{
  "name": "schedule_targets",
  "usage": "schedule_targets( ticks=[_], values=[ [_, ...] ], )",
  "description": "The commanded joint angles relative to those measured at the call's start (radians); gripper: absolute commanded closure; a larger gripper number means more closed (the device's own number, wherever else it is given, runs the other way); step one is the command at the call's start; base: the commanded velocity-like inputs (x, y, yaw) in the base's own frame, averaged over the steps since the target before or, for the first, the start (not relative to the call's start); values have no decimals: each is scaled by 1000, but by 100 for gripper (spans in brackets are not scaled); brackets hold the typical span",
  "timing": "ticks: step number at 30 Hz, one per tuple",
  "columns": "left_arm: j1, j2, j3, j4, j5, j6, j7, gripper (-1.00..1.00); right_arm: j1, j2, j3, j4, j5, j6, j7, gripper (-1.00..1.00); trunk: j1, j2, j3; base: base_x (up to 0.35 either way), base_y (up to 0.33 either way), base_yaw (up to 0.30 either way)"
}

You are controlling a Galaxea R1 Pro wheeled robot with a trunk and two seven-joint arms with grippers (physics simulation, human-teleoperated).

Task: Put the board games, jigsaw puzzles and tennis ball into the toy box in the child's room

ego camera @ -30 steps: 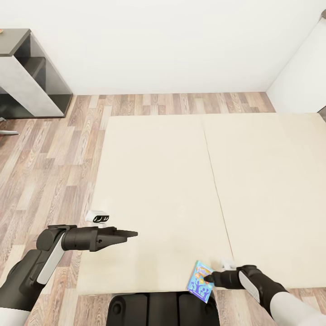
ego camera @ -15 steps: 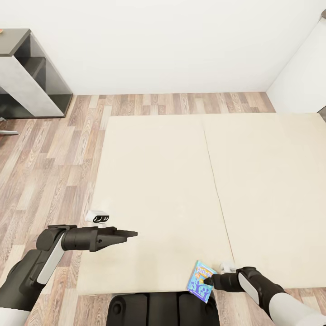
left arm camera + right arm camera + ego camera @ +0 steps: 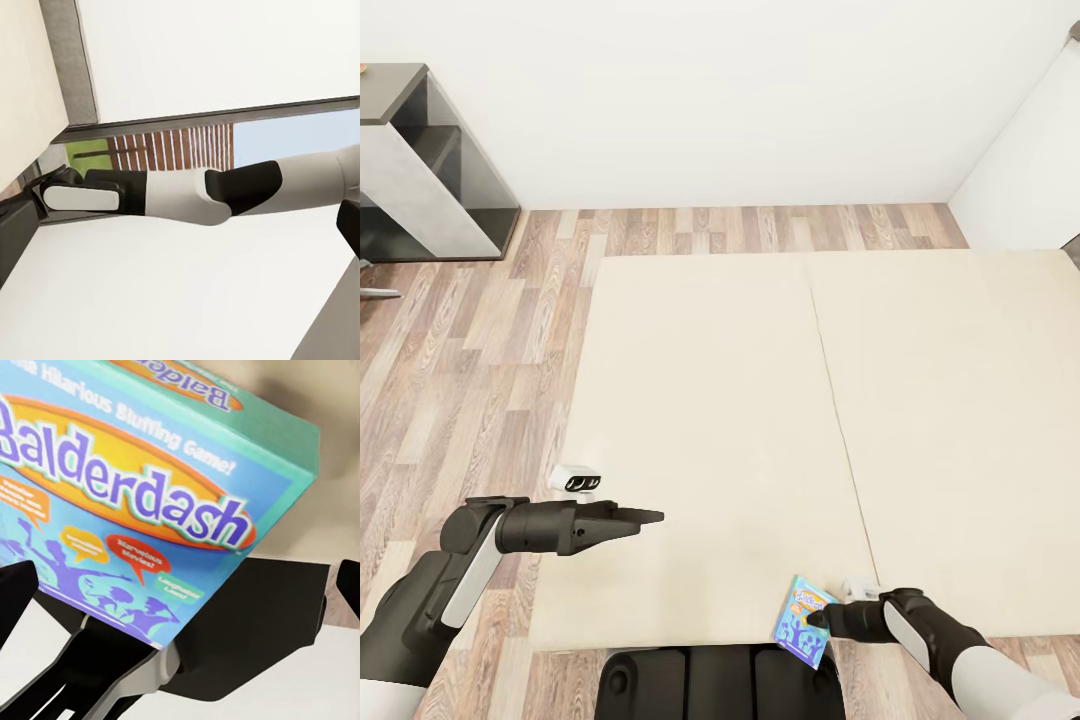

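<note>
Nearest to the robot, at about 5 o'clock in the head view, the right pincer (image 3: pixel 818 619) is open over the board game (image 3: pixel 803 620), a blue and teal "Balderdash" box. The fingers are wide open above the box's right side, w/ the box tilted over the near edge of the bed (image 3: pixel 710 420) and just above the robot base (image 3: pixel 720 685). I judge it is to be gripped by the edge because a flat box lying on a soft surface gives no other place to grip. In the right wrist view the box cover (image 3: pixel 142 502) is very close to the camera and the dark fingertips (image 3: pixel 15 592) show at both sides of the picture, so the pincer looks open, with no grip yet.

At about 8 o'clock the left pincer (image 3: pixel 650 517) holds nothing. Its fingers stand wide apart, so it looks open. The arm is stretched out low over the bed's near left part, prob. parked there to stay out of the way of the right arm.

Farther, the bed is a wide cream surface w/ a seam down the middle, no other toy visible on it. At 10 o'clock, far left, a grey shelf unit (image 3: pixel 420 165) stands against the white wall. The toy box is on the table in the child's room, out of view, so the next step is likely to grip the game and carry it there.
</note>
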Motion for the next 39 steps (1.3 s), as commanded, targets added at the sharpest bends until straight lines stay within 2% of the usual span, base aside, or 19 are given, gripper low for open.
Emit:
schedule_targets(
  ticks=[1,19,32,39],
  values=[
    [-1,1,-2,0,3,11,-2,-100,0,-1,4,-2,-3,3,1,-100,1,-2,-1,0,0,0],
    [-1,1,-2,1,3,11,0,-100,-2,5,4,-43,-3,6,6,-100,1,-2,-1,0,0,0],
    [-1,1,-2,1,4,11,-1,-100,-9,26,0,-58,-4,12,7,-100,1,-2,-1,0,0,0],
    [-1,1,-2,1,4,11,-2,-100,-10,29,-1,-58,-5,13,7,-100,1,-2,-1,0,0,0]
  ],
)
